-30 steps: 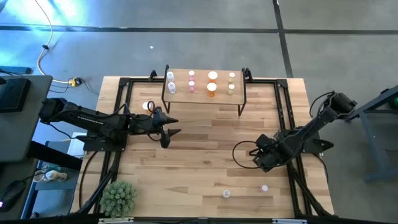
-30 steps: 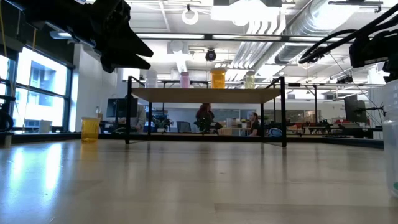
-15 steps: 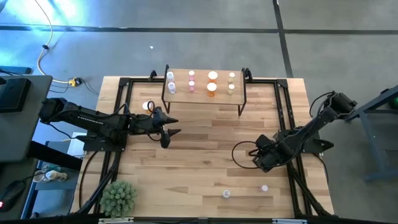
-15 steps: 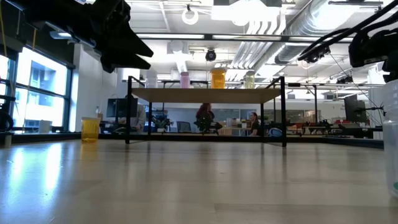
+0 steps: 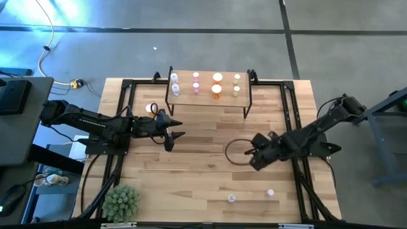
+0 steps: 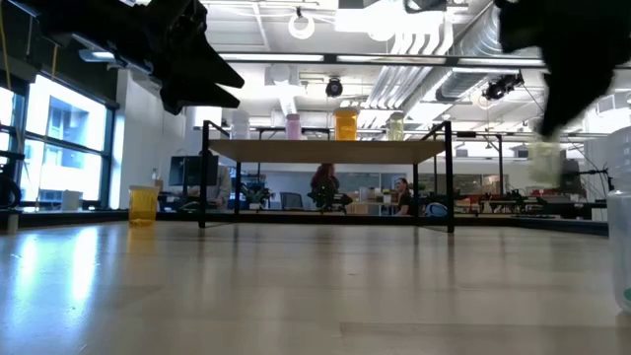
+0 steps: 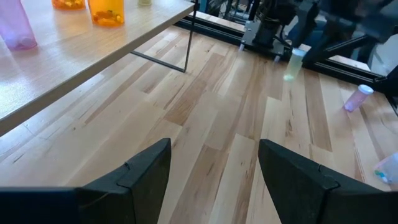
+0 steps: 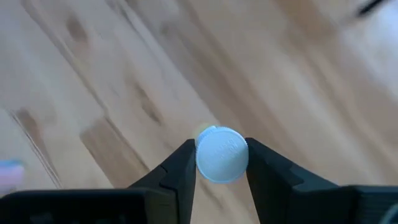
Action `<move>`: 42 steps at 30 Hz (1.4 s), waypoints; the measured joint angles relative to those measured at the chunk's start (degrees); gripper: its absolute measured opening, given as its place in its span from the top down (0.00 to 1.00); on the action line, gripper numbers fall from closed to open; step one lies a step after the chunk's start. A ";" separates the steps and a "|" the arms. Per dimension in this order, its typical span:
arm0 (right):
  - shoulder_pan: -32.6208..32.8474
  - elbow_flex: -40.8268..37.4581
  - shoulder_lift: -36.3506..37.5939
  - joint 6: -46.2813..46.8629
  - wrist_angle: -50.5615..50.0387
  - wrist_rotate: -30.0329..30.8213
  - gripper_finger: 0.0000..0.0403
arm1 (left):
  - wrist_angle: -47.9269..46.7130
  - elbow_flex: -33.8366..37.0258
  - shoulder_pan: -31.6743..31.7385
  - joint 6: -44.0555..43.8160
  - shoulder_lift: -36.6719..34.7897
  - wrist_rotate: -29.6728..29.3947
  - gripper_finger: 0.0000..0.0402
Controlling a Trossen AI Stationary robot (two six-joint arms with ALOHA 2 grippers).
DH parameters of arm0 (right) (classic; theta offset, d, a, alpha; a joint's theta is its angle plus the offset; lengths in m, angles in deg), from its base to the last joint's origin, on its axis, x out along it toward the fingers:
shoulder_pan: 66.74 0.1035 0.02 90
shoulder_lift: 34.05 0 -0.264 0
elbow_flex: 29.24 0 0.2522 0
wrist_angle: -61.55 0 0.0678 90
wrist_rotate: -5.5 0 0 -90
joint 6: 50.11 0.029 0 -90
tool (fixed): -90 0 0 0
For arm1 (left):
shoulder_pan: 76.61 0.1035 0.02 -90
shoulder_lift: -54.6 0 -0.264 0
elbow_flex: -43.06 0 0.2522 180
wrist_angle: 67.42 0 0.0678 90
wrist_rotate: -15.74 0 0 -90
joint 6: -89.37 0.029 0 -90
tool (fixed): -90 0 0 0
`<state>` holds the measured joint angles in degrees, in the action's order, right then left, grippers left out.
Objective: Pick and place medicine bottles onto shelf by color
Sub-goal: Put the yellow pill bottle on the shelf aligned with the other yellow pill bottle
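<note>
The right tool (image 8: 221, 163) grips a yellowish bottle (image 8: 221, 154) by its white cap, held above the tabletop (image 5: 203, 172), in front of the shelf (image 5: 208, 93). The left tool (image 5: 173, 135) hangs with its fingers apart and empty, near the shelf's left end.

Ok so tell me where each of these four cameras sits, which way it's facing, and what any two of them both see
High view: above the table, looking straight down; both arms show, left gripper open, right gripper mid-table.
Low view: at tabletop height, looking level toward the shelf; dark arm parts hang at the top corners.
Left wrist view: on the left arm, looking past its spread fingers across the table.
Right wrist view: on the right arm, looking down; its fingers clamp a white-capped bottle.
Shared: the left wrist view also shows that bottle, and the shelf.
</note>
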<state>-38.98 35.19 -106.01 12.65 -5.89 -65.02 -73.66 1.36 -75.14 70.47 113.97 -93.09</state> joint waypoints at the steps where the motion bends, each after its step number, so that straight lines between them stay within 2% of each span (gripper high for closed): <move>1: -1.54 1.16 0.00 -2.38 -0.01 0.07 0.72 | 0.00 0.00 -0.01 0.00 0.00 0.00 0.42; 10: -16.70 14.65 0.01 -22.77 -1.29 0.09 0.72 | 0.00 0.00 -0.01 -0.02 0.00 0.00 0.42; 17: -27.35 25.91 -0.01 -32.51 -2.56 -0.97 0.72 | 0.00 0.00 0.00 -0.02 0.00 0.00 0.42; 25: -37.68 37.47 -1.48 -33.85 -12.12 -1.00 0.72 | -0.07 0.00 0.00 0.00 -0.02 0.00 0.42; 30: -42.01 44.11 -5.36 -33.72 -18.88 -1.18 0.72 | -0.05 0.00 0.00 -0.02 -0.01 0.00 0.42; 36: -44.86 51.54 -13.43 -37.14 -24.56 -3.64 0.72 | -0.07 0.00 -0.02 -0.02 -0.02 0.00 0.42; 42: -45.36 52.23 -18.32 -40.72 -25.69 -3.49 0.72 | -0.15 0.00 -0.02 0.17 -0.02 0.00 0.42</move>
<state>-84.35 87.42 -124.33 -28.07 -31.58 -68.51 -73.81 1.36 -75.15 70.64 113.95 -93.09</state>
